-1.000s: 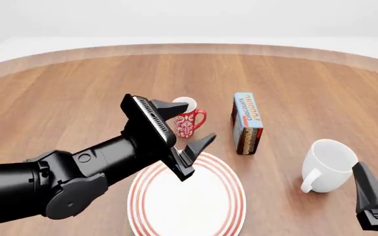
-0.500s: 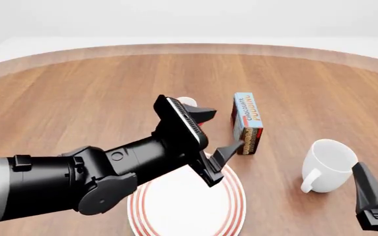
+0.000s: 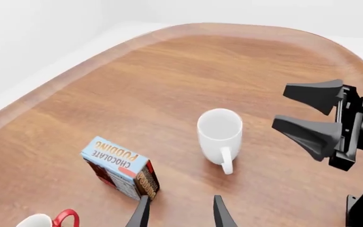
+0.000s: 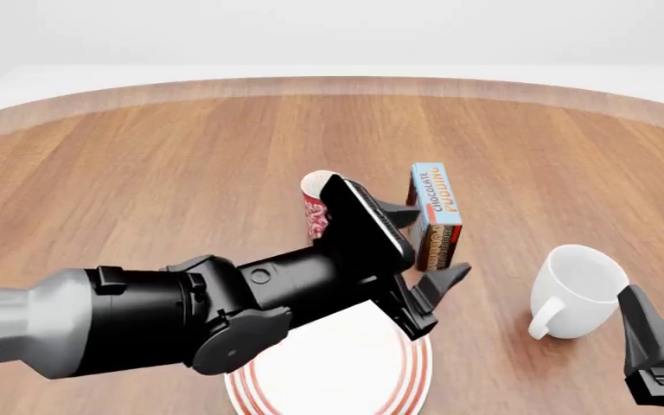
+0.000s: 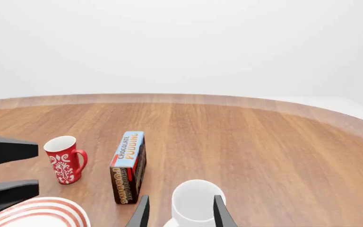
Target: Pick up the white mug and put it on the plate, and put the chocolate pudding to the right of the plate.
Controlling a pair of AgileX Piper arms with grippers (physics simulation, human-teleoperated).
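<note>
The white mug (image 4: 580,285) stands upright at the right, handle toward me; it also shows in the left wrist view (image 3: 220,131) and the right wrist view (image 5: 196,203). The chocolate pudding (image 4: 436,206) stands on edge beyond the plate (image 4: 309,385), which my left arm partly hides. My left gripper (image 4: 439,240) is open and empty, above the plate's far right edge, just in front of the pudding (image 3: 118,165). My right gripper (image 4: 646,341) is open and empty, close behind the mug on my side. Its open fingers (image 3: 307,132) show in the left wrist view.
A red mug with a white floral pattern (image 4: 315,203) stands left of the pudding, partly hidden by my left arm; it shows fully in the right wrist view (image 5: 64,158). The round wooden table's edge (image 4: 332,85) curves at the back.
My left arm has swung right and forward across the plate, its open gripper moving from in front of the red mug to beside the pudding. The right arm has not moved.
</note>
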